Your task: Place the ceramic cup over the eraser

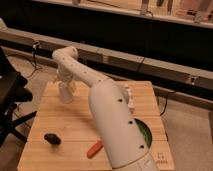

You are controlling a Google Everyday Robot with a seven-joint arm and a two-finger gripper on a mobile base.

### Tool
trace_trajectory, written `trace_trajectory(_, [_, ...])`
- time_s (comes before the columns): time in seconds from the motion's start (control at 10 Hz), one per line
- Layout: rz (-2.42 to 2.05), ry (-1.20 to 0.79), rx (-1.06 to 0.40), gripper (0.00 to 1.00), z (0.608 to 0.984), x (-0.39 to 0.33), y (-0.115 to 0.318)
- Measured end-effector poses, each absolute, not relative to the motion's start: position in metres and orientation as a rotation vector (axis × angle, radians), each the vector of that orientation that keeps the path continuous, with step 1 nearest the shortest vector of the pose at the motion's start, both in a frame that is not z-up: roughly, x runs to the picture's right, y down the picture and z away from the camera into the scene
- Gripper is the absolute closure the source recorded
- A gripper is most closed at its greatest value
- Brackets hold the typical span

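The off-white ceramic cup stands at the back left of the wooden table. My gripper is right at the cup's top, at the end of the white arm that reaches in from the lower right. I cannot tell whether it holds the cup. The eraser, a small black lump, lies near the table's front left, well in front of the cup and apart from it.
An orange carrot-like piece lies at the front centre. A green bowl shows partly behind the arm at the right. Whitish blocks sit at the back right. A black chair stands left of the table.
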State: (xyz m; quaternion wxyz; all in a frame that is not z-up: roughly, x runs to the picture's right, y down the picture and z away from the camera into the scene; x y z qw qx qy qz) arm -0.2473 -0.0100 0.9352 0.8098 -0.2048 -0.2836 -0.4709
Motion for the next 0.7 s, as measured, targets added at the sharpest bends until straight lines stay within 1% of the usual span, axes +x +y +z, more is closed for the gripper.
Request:
trace_trajectory(0.1, [-0.999, -0.618, -0.451, 0.27, 0.937, -0.248, -0.007])
trace_trajectory(0.2, [-0.998, -0.624, -0.469, 0.38, 0.937, -0.248, -0.003])
trace_trajectory(0.3, [-1.0, -0.627, -0.472, 0.47, 0.937, -0.25, -0.001])
trace_trajectory(0.4, [-1.003, -0.623, -0.481, 0.59, 0.934, -0.251, 0.001])
trace_trajectory(0.7, [-1.023, -0.61, -0.491, 0.88, 0.926, -0.259, 0.005])
